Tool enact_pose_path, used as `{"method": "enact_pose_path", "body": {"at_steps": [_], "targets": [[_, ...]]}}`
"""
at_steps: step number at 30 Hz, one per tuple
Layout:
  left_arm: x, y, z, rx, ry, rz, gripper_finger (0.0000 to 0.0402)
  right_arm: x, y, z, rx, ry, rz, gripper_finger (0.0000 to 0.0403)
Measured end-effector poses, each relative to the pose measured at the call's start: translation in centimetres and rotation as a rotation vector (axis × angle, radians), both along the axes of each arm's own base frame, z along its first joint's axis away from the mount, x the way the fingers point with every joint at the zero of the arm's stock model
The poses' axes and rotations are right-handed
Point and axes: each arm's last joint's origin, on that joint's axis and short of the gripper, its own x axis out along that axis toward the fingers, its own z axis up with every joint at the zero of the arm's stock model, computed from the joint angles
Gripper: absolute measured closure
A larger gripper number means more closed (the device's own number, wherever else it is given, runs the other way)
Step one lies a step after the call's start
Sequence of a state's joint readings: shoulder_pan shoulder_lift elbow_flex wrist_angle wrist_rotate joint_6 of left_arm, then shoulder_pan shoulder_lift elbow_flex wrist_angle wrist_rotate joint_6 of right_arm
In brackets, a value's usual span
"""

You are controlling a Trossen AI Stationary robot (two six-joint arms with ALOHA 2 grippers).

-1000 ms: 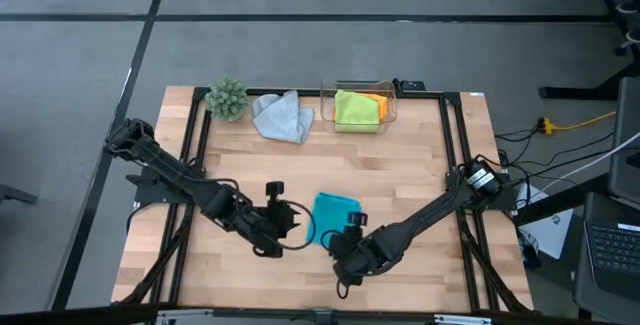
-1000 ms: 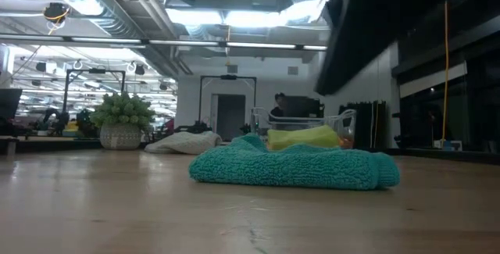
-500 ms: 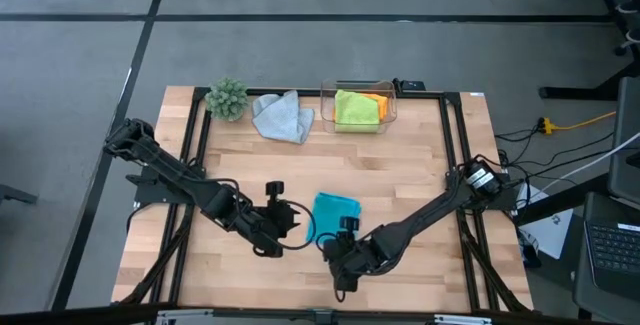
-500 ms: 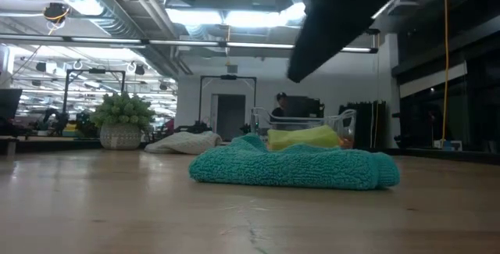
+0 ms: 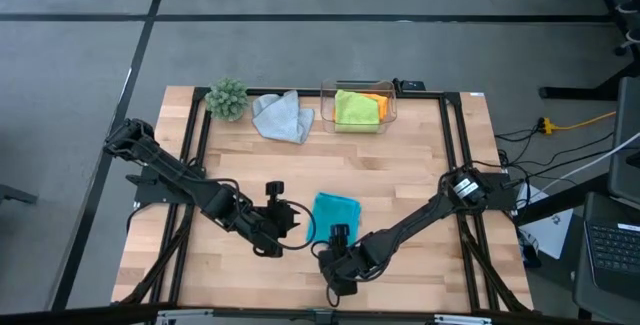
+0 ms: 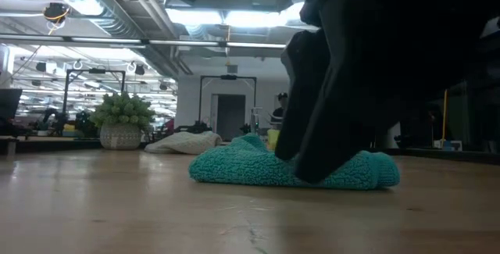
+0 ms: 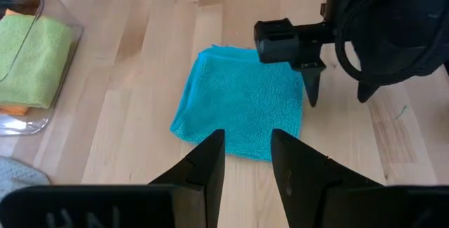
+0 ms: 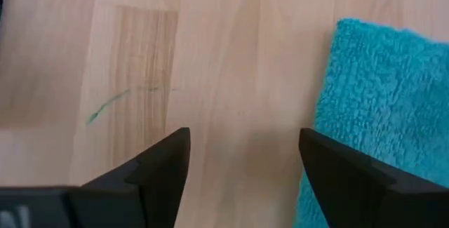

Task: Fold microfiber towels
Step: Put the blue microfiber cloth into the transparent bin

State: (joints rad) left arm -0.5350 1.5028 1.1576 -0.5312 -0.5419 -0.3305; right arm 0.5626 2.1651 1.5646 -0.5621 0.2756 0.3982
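A turquoise towel (image 5: 336, 210) lies folded into a small rectangle on the wooden table, near the middle; it also shows in the left wrist view (image 7: 242, 112) and the low view (image 6: 234, 168). My left gripper (image 5: 298, 221) is open and empty, high at the towel's left edge, its fingers (image 7: 247, 140) pointing at it. My right gripper (image 5: 335, 249) is open, pointing down just off the towel's near edge (image 8: 358, 95); it also shows in the left wrist view (image 7: 337, 95). A grey towel (image 5: 283, 117) lies crumpled at the far side. Lime green (image 5: 355, 108) and orange (image 5: 376, 99) towels lie in the clear box.
A clear plastic box (image 5: 358, 87) stands at the table's far edge. A small green plant (image 5: 227, 97) stands left of the grey towel. A black frame rail (image 5: 455, 135) runs along the table's sides. Bare wood lies near and right of the turquoise towel.
My right gripper has gone toward the table's left edge and down, coming low in front of the turquoise towel's near edge. The towel has not moved.
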Motion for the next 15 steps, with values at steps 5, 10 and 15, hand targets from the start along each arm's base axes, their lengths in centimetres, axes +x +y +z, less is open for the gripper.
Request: {"method": "enact_pose_path", "body": {"at_steps": [5,10,15], "targets": [[0.0,0.0,0.0,0.0,0.0,0.0,0.0292,0.6,0.5,1.0,-0.022,-0.042,0.075,0.0136],[0.0,0.0,0.0,0.0,0.0,0.0,0.0292,0.5,0.0,1.3,-0.15,-0.086,0.004,0.0138],[0.0,0.0,0.0,0.0,0.0,0.0,0.0292,0.2,-1.0,0.5,-0.208,-0.067,-0.083,0.0139]]}}
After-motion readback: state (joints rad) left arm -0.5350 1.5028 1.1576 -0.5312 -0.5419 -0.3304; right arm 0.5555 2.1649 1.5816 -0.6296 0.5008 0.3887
